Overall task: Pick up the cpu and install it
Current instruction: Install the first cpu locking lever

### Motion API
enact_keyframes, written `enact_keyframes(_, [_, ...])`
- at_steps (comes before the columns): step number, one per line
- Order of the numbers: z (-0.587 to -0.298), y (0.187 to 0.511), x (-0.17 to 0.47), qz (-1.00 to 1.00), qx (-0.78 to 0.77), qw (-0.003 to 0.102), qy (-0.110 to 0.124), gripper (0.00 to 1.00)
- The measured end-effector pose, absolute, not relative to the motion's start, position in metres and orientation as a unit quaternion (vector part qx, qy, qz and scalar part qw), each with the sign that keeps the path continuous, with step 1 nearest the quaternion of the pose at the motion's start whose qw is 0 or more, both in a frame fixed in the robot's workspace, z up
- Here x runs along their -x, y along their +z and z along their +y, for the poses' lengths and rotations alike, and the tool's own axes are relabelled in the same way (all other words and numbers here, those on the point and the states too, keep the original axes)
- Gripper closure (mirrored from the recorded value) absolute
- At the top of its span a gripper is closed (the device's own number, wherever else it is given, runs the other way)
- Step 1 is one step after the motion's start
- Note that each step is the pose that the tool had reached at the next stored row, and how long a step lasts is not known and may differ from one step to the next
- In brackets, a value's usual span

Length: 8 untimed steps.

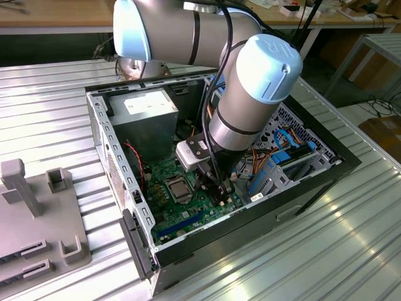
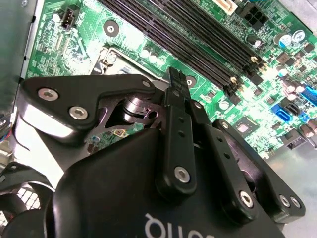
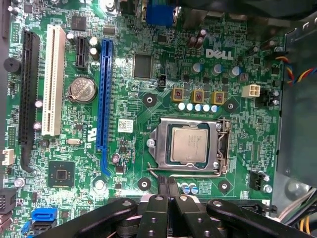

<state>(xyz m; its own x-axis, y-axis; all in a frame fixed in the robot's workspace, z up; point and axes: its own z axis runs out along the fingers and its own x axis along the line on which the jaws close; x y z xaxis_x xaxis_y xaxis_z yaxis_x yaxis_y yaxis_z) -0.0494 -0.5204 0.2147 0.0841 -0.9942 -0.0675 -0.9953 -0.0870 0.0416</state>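
The cpu (image 3: 188, 144) lies flat in its socket on the green motherboard (image 3: 133, 104), silver-grey face up, framed by the metal retention bracket (image 3: 220, 146) that runs around it. In the exterior view the cpu (image 1: 177, 186) shows as a small pale square near the middle of the board, just beside the arm's tool.

The end effector (image 3: 167, 184) hangs above the board next to the socket, its two black fingers pressed together with nothing between them; their tips end just short of the bracket's edge and are not touching the chip. In the second wrist view the same closed fingers (image 2: 177, 99) point down at the board near the long black memory slots (image 2: 198, 39).

Further out on the board sit a blue expansion slot (image 3: 104, 94), a white slot (image 3: 51, 79) and a round coin battery (image 3: 82, 89). The board is mounted in an open computer case (image 1: 119, 163) lying on a ribbed metal table (image 1: 44, 113), with a grey fixture block (image 1: 37, 213) at the exterior view's left.
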Motion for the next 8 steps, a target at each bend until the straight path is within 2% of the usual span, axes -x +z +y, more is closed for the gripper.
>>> enact_keyframes(8, [-0.512, 0.218, 0.063, 0.674, 0.738, 0.007, 0.039, 0.89])
